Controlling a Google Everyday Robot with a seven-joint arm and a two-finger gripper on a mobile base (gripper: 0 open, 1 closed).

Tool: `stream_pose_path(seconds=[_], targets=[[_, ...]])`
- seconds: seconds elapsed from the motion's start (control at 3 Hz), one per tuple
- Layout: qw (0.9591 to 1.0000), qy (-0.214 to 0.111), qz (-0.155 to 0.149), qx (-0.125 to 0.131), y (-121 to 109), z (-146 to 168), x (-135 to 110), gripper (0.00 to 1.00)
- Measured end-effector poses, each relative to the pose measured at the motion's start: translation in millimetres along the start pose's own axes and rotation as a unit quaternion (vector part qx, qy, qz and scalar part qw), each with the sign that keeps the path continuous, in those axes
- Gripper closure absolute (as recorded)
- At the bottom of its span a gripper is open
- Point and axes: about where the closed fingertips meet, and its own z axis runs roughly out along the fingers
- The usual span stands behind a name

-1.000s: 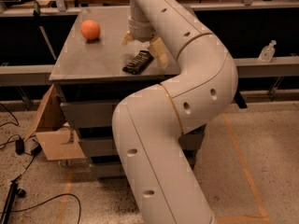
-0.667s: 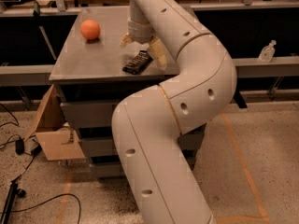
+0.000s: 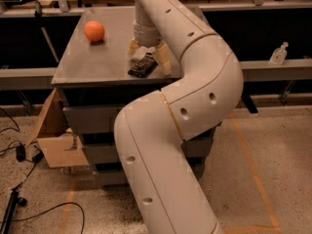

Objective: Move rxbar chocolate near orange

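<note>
An open cardboard box (image 3: 51, 130) stands on the floor at the left, against the table (image 3: 92, 62); its contents cannot be made out. On the table, the rxbar chocolate (image 3: 141, 67) lies flat close to the near edge, and the orange (image 3: 94, 31) sits well apart from it toward the far left. The claw (image 3: 148, 61) is down over the bar with its fingers (image 3: 163, 62) spread open on either side, contact with the wrapper not confirmable. The arm (image 3: 195, 82) hides the table's right portion, and a small bottle (image 3: 279, 54) stands on the ledge at the right.
</note>
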Motion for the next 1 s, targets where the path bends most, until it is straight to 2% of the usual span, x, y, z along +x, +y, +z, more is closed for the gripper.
stream_pose_path(seconds=[0.33, 0.67, 1.0], targets=[[1.0000, 0.000, -0.002, -0.009, 4.0, 3.9, 1.6, 0.40], [1.0000, 0.000, -0.002, -0.009, 4.3, 3.7, 1.7, 0.48], [1.0000, 0.000, -0.002, -0.009, 4.5, 3.2, 1.7, 0.48]])
